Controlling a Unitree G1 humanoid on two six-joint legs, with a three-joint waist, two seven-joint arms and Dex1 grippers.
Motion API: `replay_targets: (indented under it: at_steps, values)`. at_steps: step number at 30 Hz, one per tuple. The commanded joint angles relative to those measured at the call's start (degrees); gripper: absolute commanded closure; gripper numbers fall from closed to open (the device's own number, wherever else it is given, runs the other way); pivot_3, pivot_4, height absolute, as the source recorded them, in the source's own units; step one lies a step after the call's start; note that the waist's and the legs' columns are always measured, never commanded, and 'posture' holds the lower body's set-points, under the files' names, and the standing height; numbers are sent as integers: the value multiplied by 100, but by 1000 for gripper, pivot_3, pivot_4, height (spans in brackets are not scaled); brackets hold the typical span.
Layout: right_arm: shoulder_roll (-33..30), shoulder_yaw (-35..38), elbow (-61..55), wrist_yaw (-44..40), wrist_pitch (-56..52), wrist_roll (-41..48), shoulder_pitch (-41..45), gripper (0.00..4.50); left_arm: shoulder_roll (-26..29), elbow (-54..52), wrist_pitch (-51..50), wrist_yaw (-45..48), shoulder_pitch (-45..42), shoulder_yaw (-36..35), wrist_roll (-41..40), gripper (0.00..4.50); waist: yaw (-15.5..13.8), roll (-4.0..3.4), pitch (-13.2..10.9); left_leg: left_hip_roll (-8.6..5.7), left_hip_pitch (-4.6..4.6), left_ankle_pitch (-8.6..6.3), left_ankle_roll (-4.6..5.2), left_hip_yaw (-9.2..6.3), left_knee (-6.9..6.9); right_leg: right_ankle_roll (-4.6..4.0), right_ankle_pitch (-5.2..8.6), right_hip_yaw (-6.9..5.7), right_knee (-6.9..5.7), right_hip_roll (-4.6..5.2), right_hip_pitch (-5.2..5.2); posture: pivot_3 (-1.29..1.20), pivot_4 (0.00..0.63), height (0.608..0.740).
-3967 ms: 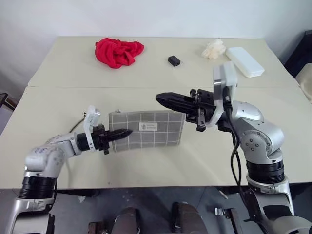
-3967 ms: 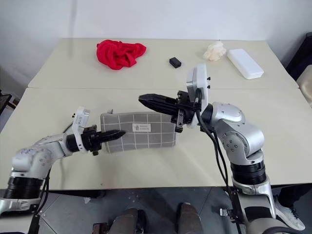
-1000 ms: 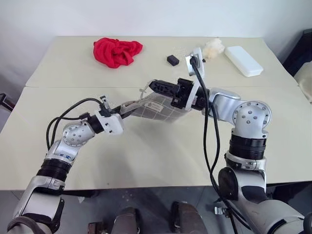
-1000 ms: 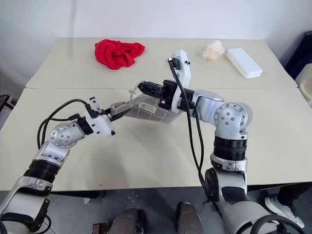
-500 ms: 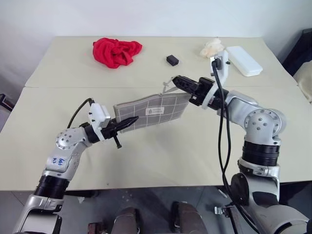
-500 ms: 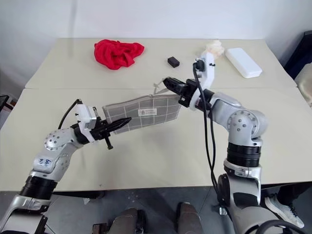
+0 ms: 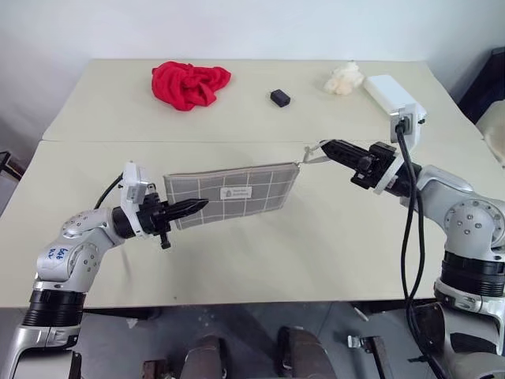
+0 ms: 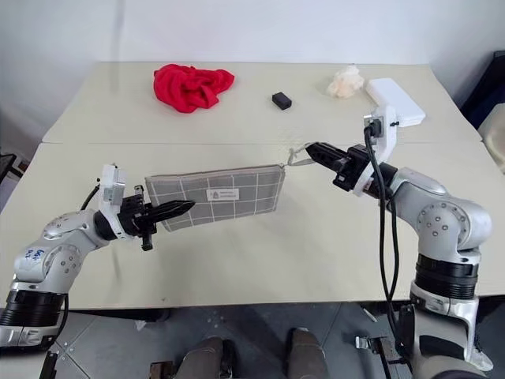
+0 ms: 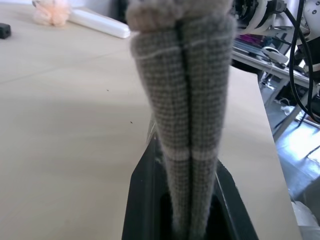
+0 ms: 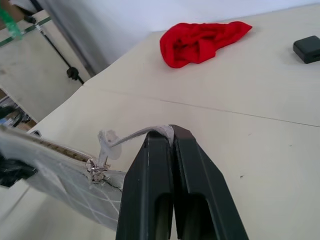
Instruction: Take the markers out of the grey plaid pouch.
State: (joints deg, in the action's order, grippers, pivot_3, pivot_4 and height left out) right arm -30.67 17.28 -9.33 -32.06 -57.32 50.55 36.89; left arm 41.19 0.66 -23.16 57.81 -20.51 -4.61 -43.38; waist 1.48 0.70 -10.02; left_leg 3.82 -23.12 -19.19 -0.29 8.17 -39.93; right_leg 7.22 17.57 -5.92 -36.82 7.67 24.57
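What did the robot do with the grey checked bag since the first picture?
The flat grey plaid fabric pouch was lifted off the beige table. The left gripper now clamps its end; the right gripper grabbed the zip's pull tab and drew it rightward. The crumpled red cloth and small black block stayed put.

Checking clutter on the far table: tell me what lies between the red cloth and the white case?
In the left eye view, the small black block and a crumpled pale lump lie between red cloth and white case.

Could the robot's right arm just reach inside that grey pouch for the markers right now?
Probably not: the right end effector is shut on the zip pull tab, and the grey plaid pouch hangs pinched in the left end effector.
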Motion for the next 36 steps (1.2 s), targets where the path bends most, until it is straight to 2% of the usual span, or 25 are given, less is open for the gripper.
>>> replay_targets:
  at_steps: [1, 3, 5, 10, 15, 17, 18, 20, 23, 25, 28, 29, 32, 36]
  values:
    - [-25, 297, -240, 12, -139, 488, 14, 4456, -89, -138, -27, 70, -130, -159, 48, 4500, 2, 0, 0, 1, 0, 0, 0, 0, 0, 0, 0, 0, 0, 0, 0, 0, 150, 740]
    - [-82, 382, -325, -126, -179, 734, -33, 4015, -138, -143, 63, 110, -165, -116, 194, 4500, -5, 0, 0, 0, 0, 0, 0, -1, 0, 0, 0, 0, -1, 0, 0, 0, 150, 740]
    - [-363, 353, -640, -675, -177, 977, -232, 3471, -149, -111, 190, 188, -212, -78, 380, 4500, -12, 0, 0, 0, 0, 0, 0, 0, 0, 0, 0, 0, 0, 0, 0, 0, 150, 740]
    - [-699, 349, -981, -1158, 554, 658, -519, 1908, -264, -69, 185, 321, -407, -49, 526, 4500, -120, 0, 0, 0, 0, 0, 1, 0, -3, 2, -1, 1, 6, 0, -3, 0, 150, 740]
    - [-972, 389, -1177, -1743, 760, 904, -798, 1908, -348, 61, 494, 395, -493, 46, 929, 4500, -152, 1, 0, -1, 1, 0, 1, 1, -4, 2, -2, 2, 5, 0, -4, 0, 150, 740]
    - [-1079, 395, -1175, -1872, 841, 891, -866, 1908, -484, 318, 1469, 214, -603, 96, 1575, 4500, -166, 1, 0, -1, 1, 0, 1, 0, -4, 2, -2, 1, 6, 0, -4, 0, 150, 740]
    - [-1076, 387, -1102, -1811, 901, 839, -781, 1908, -549, 498, 2337, 60, -683, 170, 2107, 4500, -170, 2, -1, -2, 2, 0, 1, 0, -5, 2, -2, 1, 5, 0, -5, 0, 150, 740]
    - [-1078, 304, -1017, -1739, 959, 802, -533, 1908, -684, 705, 3147, 113, -770, 258, 2479, 4500, -177, 2, -1, -2, 1, 0, 1, 1, -10, 1, -7, 0, 7, -1, -6, 0, 150, 740]
    - [-986, 45, -957, -1291, 866, 641, -124, 2505, -871, 851, 3436, 235, -807, 324, 2484, 4500, -165, 1, -1, -1, 3, 1, 2, 4, -10, 0, -10, 1, 6, 0, -6, 0, 150, 740]
    - [-968, -324, -1012, -1162, 828, 402, 85, 3132, -969, 872, 3501, 284, -787, 400, 2499, 4500, -148, 2, -1, 1, 3, 1, 2, 4, -9, 0, -10, 0, 5, -1, -5, 0, 150, 740]
    - [-1148, -1291, -1298, -1236, 859, -305, 272, 4279, -1132, 869, 3557, 264, -755, 510, 2550, 4500, -135, 1, -1, 1, 3, 1, 2, 5, -6, 0, -10, 0, 6, 0, -3, 0, 150, 740]
    - [-1169, -1469, -1337, -1217, 883, -470, 301, 4470, -1172, 872, 3548, 239, -769, 518, 2549, 4500, -136, 1, -1, 1, 3, 1, 2, 6, -6, 0, -10, 0, 6, 0, -3, 0, 150, 740]
    - [-1234, -2120, -1273, -1001, 1336, -1511, 366, 4470, -1255, 843, 3588, 264, -771, 570, 2572, 4500, -145, 2, -1, 0, 0, 0, 3, 5, -11, 0, -10, 0, 7, 1, -3, 0, 150, 740]
    - [-1355, -2321, -1344, -1414, 1735, -1866, 174, 4470, -1272, 805, 3627, 302, -705, 624, 2617, 4500, -164, 2, -1, -1, -1, 0, 4, 4, -12, 1, -11, -2, 8, 3, -4, 0, 150, 740]
